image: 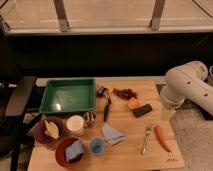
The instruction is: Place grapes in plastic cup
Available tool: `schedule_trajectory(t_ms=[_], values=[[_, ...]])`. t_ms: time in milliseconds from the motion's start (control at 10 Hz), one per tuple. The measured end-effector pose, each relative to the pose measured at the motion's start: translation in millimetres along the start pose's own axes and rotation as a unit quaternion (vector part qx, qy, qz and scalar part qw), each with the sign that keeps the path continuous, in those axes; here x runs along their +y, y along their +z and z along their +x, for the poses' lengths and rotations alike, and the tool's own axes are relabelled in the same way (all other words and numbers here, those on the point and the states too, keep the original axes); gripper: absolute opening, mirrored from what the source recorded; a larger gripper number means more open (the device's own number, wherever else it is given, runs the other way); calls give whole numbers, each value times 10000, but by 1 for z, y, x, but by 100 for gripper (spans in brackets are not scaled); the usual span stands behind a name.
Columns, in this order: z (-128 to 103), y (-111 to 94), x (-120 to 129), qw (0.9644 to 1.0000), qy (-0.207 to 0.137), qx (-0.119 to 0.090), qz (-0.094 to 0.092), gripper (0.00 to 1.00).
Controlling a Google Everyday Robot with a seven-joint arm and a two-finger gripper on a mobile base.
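Grapes [125, 93] noted near the worktop's far edge, orange fruit [133, 103] just beside. Judged light, soft, easily bruised; cluster best taken gently across its middle. Plastic cup [96, 146] located near front edge. Gripper [167, 111] at right edge; whether spread or closed cannot be told.

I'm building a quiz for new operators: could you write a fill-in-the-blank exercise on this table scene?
1. The round fruit beside the grapes is ____.
2. The plastic cup stands next to the bowl holding a blue ____.
3. The end effector hangs at the table's ____ edge in the camera view, away from the grapes.
Missing words: orange; sponge; right.
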Motion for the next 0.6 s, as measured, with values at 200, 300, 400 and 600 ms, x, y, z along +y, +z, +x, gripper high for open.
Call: schedule_trajectory(t_ms=[200, 300, 400, 600], values=[[0, 0, 0, 10000, 0, 1, 0, 65], [0, 0, 0, 10000, 0, 0, 0, 65], [0, 0, 0, 10000, 0, 0, 0, 65], [-1, 0, -2, 10000, -62, -48, 2, 65]])
